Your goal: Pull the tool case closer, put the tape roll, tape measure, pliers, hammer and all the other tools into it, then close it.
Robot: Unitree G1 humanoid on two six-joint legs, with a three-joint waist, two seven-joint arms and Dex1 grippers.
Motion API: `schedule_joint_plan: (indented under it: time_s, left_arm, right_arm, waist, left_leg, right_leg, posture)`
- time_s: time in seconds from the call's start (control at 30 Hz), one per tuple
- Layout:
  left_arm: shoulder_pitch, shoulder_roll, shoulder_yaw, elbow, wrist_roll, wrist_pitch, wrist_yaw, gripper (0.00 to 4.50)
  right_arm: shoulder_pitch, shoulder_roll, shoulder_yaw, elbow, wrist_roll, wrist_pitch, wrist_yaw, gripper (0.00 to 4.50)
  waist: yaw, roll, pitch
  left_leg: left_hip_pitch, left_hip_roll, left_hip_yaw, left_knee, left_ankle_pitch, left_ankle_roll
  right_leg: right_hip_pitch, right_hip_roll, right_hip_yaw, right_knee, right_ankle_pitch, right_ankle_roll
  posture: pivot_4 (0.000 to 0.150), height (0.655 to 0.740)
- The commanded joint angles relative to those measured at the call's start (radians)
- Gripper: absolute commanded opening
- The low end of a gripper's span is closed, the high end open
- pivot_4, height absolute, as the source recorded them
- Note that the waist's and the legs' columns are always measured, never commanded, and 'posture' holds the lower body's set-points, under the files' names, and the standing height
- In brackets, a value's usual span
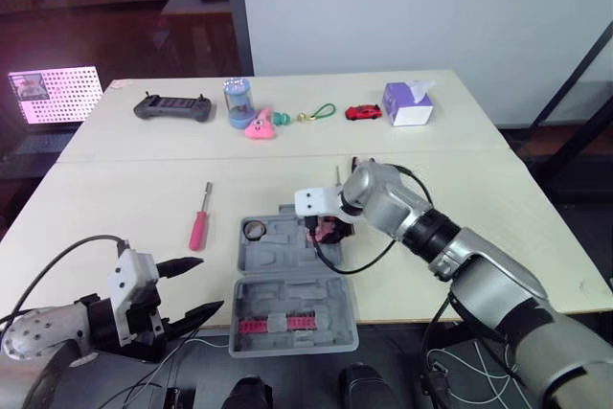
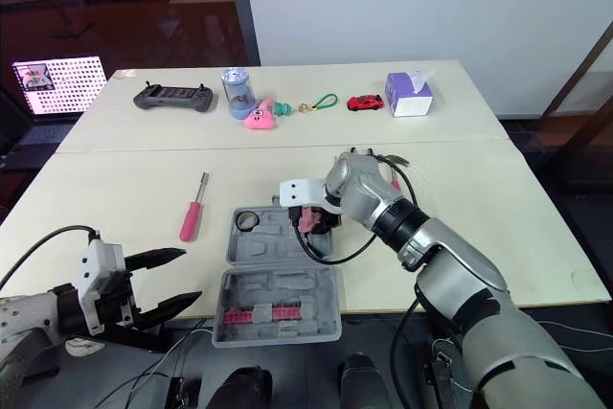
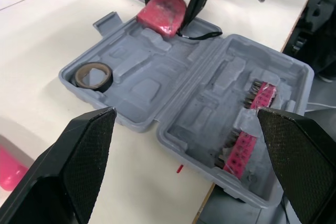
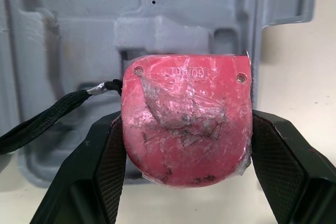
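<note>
Hovering off the near table edge, the left gripper is held with fingers spread. Beyond, the tape roll is seated in the open tool case; over its far corner the tape measure is clamped by the right gripper.

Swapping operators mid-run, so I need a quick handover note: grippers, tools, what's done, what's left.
Left gripper open, off the table's front edge, left of the tool case.
Right gripper shut on the tape measure, over the case's far half.
Done: case open at the front edge, tape roll inside.
Left: seat the tape measure, pack the pink screwdriver lying left of the case and other tools, close it.
</note>
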Motion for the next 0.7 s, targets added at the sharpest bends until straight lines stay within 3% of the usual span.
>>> schedule_joint_plan:
  time_s: [0.03, 0.27, 0.33, 0.4, 0.7]
  left_arm:
    - [0.014, 0.002, 0.031, -0.040, -0.016, 0.000, 0.006, 4.50]
    - [0.007, 0.001, 0.024, -0.046, -0.016, 0.008, 0.013, 4.50]
    - [0.003, 0.003, 0.018, -0.045, -0.014, 0.009, 0.012, 4.50]
    - [-0.002, 0.012, 0.007, -0.045, -0.005, 0.011, 0.006, 4.50]
    - [-0.041, 0.015, -0.002, -0.034, -0.006, 0.024, 0.001, 4.50]
  right_arm:
    - [-0.037, 0.019, -0.026, 0.035, -0.028, -0.055, -0.012, 2.89]
    - [-0.043, 0.033, -0.049, 0.073, -0.051, -0.113, -0.022, 2.89]
    - [-0.045, 0.031, -0.062, 0.066, -0.057, -0.118, -0.032, 3.93]
    - [-0.044, 0.015, -0.071, 0.037, -0.064, -0.117, -0.023, 4.45]
    - [0.057, -0.093, -0.243, -0.291, 0.065, -0.034, 0.089, 4.45]
  waist:
    - [0.000, 0.000, 0.000]
    - [-0.001, 0.000, 0.000]
    - [0.000, 0.000, 0.000]
    - [0.000, 0.000, 0.000]
    - [0.001, 0.000, 0.000]
  left_leg:
    - [0.000, 0.000, 0.000, 0.000, 0.000, 0.000]
    - [0.000, 0.000, 0.000, 0.000, 0.000, 0.000]
    - [0.000, 0.000, 0.000, 0.000, 0.000, 0.000]
    - [0.000, 0.000, 0.000, 0.000, 0.000, 0.000]
    - [0.000, 0.000, 0.000, 0.000, 0.000, 0.000]
  right_leg:
    - [0.000, 0.000, 0.000, 0.000, 0.000, 0.000]
    - [0.000, 0.000, 0.000, 0.000, 0.000, 0.000]
    - [0.000, 0.000, 0.000, 0.000, 0.000, 0.000]
    - [0.000, 0.000, 0.000, 0.000, 0.000, 0.000]
    - [0.000, 0.000, 0.000, 0.000, 0.000, 0.000]
  posture:
    - [0.150, 0.7400]
    - [0.150, 0.7400]
    - [0.150, 0.7400]
    - [0.150, 0.7400]
    - [0.150, 0.7400]
